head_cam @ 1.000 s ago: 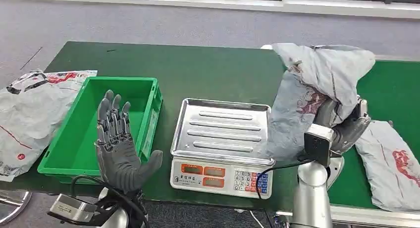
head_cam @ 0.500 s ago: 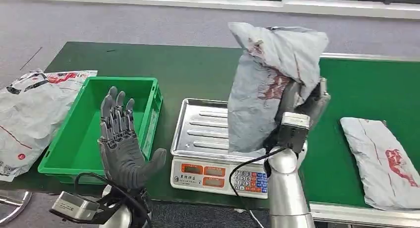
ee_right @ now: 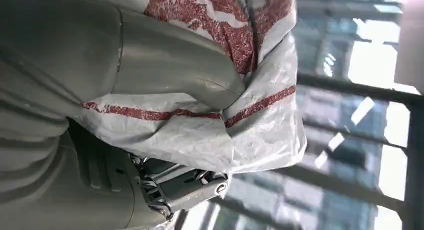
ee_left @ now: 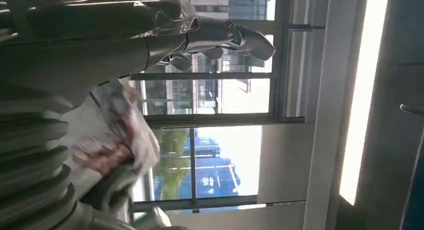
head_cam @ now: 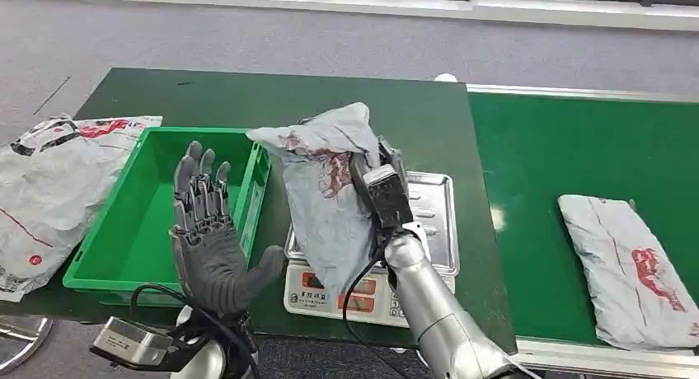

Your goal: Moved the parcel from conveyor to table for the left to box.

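The dark green worktop (head_cam: 247,99) carries a green bin (head_cam: 132,231) and, beside it, a scale (head_cam: 429,206). Above the scale's tray hangs the grey parcel (head_cam: 326,198), clutched by the right hand (head_cam: 375,169); its lower edge seems to brush the scale, though I can't be sure. The left hand (head_cam: 202,231) waits raised, fingers spread, holding nothing. Best to lower the parcel flat within the left's reach before letting go.

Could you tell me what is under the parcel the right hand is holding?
The scale: its steel tray shows beside the parcel, its keypad below. The parcel covers the tray's left part and part of the display.
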### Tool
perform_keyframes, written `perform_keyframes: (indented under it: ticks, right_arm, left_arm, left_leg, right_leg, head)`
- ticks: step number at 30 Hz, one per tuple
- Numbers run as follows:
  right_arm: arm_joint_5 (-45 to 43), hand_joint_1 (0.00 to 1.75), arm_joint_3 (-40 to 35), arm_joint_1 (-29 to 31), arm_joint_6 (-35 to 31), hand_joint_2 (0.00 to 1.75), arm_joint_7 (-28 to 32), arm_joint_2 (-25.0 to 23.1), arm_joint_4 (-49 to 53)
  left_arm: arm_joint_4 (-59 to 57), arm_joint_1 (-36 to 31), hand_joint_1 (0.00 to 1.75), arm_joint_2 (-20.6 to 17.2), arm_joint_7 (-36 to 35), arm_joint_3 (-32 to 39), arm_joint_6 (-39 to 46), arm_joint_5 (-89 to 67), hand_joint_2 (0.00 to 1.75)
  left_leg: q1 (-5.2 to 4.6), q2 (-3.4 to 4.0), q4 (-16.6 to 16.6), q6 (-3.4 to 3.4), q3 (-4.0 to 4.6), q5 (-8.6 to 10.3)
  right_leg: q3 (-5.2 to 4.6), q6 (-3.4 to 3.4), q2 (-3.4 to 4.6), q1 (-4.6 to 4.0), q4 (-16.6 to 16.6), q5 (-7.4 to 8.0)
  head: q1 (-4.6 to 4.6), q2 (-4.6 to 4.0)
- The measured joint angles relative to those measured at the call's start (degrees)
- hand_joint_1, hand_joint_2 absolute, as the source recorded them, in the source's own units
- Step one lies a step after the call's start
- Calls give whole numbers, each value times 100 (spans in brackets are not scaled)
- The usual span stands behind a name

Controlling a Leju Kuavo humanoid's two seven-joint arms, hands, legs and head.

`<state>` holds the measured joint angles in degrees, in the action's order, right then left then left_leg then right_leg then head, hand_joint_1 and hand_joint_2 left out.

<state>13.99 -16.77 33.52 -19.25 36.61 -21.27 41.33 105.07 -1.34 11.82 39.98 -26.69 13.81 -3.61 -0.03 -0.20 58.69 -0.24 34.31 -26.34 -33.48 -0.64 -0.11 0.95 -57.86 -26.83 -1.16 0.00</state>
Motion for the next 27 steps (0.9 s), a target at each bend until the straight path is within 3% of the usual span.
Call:
perform_keyframes:
  ticks: [6,7,8,14,15,19,24,27]
  right_arm:
    - [46,175,-190,125,72,175,-103,-4,-481]
    - [46,94,-207,151,72,175,-107,-4,-537]
    - [44,0,-218,170,74,175,-114,-4,-576]
    - [33,0,-267,270,-86,175,-151,-4,-760]
    - [35,0,-271,273,-155,0,-157,-4,-791]
    - [372,0,-376,340,-317,0,-486,-7,-867]
    - [1784,0,-822,433,-1607,0,-1452,-4,-1001]
    - [1912,0,-942,461,-1790,0,-1598,11,-1014]
  left_arm:
    - [-50,-2,0,0,2,0,-26,15,175]
    - [-55,-3,0,0,0,0,-26,15,175]
    - [-59,-3,0,0,2,0,-26,15,175]
    - [-63,-10,0,0,2,0,-81,13,175]
    - [-63,-11,0,0,2,0,-94,4,175]
    - [-63,-11,0,2,2,2,-100,-13,175]
    - [-63,-6,0,2,0,7,-168,-20,175]
    - [-66,-6,0,2,0,11,-199,-7,175]
  left_leg:
    - [0,1,0,0,0,0]
    - [0,1,0,0,-1,0]
    - [1,1,0,0,-1,0]
    - [1,2,0,0,0,0]
    - [1,2,0,0,0,0]
    - [0,6,0,0,0,0]
    - [1,7,0,0,0,0]
    - [1,9,0,-1,-1,0]
  right_leg:
    - [-2,0,0,-1,0,0]
    - [-2,0,0,-1,0,0]
    - [-2,0,0,-1,0,0]
    - [-3,0,1,-1,0,0]
    - [-3,0,1,-1,0,0]
    - [-4,0,6,0,0,0]
    - [-4,0,6,-1,0,1]
    - [-4,0,7,-1,0,1]
  head:
    - [0,2]
    - [0,0]
    - [0,2]
    - [0,0]
    - [0,0]
    - [0,0]
    - [0,0]
    - [0,2]
